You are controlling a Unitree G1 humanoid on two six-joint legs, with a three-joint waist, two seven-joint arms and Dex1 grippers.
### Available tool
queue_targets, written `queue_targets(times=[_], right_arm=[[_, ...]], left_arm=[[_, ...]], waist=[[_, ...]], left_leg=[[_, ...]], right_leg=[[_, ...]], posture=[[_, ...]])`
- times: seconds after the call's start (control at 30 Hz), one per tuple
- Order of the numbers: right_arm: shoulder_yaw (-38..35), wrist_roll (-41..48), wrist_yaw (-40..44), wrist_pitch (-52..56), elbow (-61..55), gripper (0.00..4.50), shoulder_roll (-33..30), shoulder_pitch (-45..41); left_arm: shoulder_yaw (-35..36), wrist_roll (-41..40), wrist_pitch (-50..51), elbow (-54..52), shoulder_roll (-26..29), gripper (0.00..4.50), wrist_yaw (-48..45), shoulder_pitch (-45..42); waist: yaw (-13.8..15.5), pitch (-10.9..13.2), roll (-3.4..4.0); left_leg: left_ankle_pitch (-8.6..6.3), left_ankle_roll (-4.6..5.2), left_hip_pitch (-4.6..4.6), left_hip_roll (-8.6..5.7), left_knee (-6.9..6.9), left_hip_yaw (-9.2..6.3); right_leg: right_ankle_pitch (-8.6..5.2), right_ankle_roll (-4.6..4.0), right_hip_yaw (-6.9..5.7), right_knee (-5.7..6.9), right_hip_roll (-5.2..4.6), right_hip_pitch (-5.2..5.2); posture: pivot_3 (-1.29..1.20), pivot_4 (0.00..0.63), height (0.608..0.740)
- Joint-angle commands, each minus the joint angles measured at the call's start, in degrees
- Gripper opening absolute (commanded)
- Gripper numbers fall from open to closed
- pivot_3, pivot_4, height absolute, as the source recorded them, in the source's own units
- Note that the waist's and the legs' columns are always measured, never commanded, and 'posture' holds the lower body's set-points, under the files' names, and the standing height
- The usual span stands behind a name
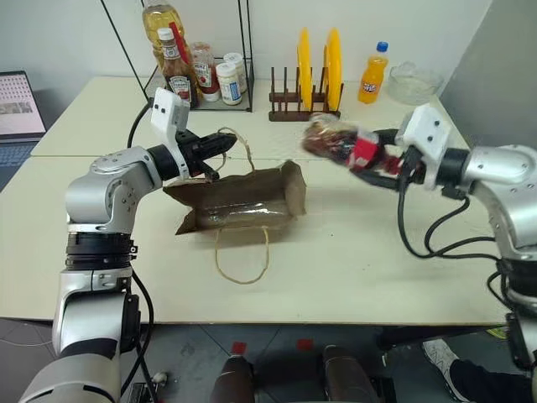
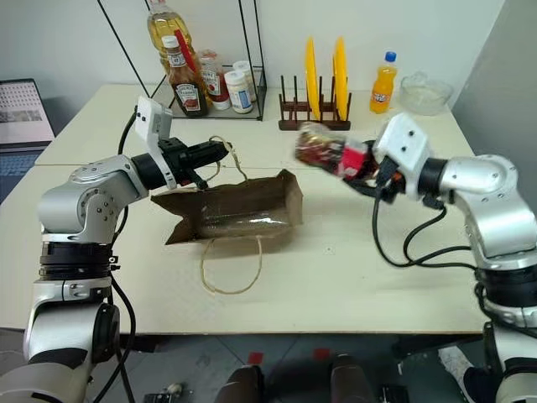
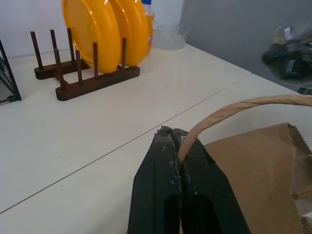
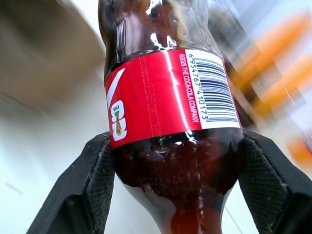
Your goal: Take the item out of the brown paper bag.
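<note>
Right hand (image 4: 175,161), spread wide, grips the item (image 1: 340,143) at the bag's (image 1: 243,197) two o'clock; left hand (image 3: 178,139) pinches a handle (image 3: 234,109).

Standing at mid-table (image 1: 352,277): paper bag (image 1: 243,200), mouth open upward, one handle loop on the near side. Left of the bag, left gripper (image 1: 225,146), clamped on the far handle (image 3: 229,111). Right of the bag and above the table, bottle (image 1: 340,141) in the right gripper (image 1: 369,161). Far behind: plate rack (image 1: 304,107); wire rack of bottles (image 1: 197,71) far left.
</note>
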Motion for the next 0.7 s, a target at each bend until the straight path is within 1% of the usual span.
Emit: queue_targets(times=[0.03,0.2,0.27,0.43,0.5,0.57,0.7], right_arm=[[0.1,-0.74,-0.45,3.23,4.42,3.15,-0.46,0.08],[3.28,0.3,2.01,10.15,7.96,3.15,0.77,0.84],[3.94,0.35,1.82,12.11,9.71,3.15,1.9,0.22],[5.27,-1.27,1.04,11.29,15.52,3.15,3.86,-1.14],[5.53,-2.0,1.13,8.71,16.79,3.88,3.33,-0.39],[4.47,-1.21,1.76,6.87,15.47,4.48,3.03,0.34],[0.51,3.48,4.15,8.23,8.47,4.48,2.29,2.31]], left_arm=[[0.1,0.34,-1.29,-1.17,0.1,0.0,-0.68,-1.37],[0.31,0.01,-0.68,-2.29,0.38,0.0,-0.83,-0.88],[0.44,-0.2,-0.34,-2.99,0.46,0.0,-0.73,-0.47],[0.94,-0.68,0.47,-4.81,0.48,0.0,-0.2,0.57],[1.25,-0.91,0.83,-5.79,0.57,0.0,0.07,1.22],[1.38,-0.88,0.85,-6.33,0.64,0.0,0.25,1.66],[2.02,-0.71,0.5,-6.02,0.54,0.0,1.08,1.67]], waist=[[-0.01,0.02,0.02],[-0.31,0.08,0.13],[-0.4,0.09,0.14],[-0.27,0.11,0.17],[-0.24,0.11,0.17],[-0.23,0.11,0.17],[-0.21,0.11,0.17]], left_leg=[[0.0,-0.01,-0.01,0.0,0.0,0.0],[0.01,-0.01,0.0,0.0,0.0,0.03],[0.01,-0.02,0.01,0.0,0.02,0.03],[0.01,-0.02,-0.01,0.0,0.03,0.03],[0.01,-0.02,0.0,0.0,0.03,0.03],[0.01,-0.03,-0.01,0.0,0.03,0.03],[0.01,-0.02,-0.01,0.0,0.03,0.02]], right_leg=[[0.0,0.0,0.0,0.0,0.0,-0.01],[0.0,0.0,0.04,0.02,0.0,-0.03],[0.0,0.0,0.04,0.05,0.0,-0.03],[0.0,0.0,0.04,0.04,0.0,-0.03],[0.0,0.0,0.04,0.04,0.0,-0.02],[0.0,0.0,0.04,0.02,0.0,-0.02],[0.0,0.0,0.03,0.04,0.0,-0.02]], posture=[[0.0,0.15,0.74],[0.0,0.15,0.74],[0.0,0.15,0.74],[0.0,0.15,0.74],[0.0,0.15,0.74],[0.0,0.15,0.74],[0.0,0.15,0.74]])
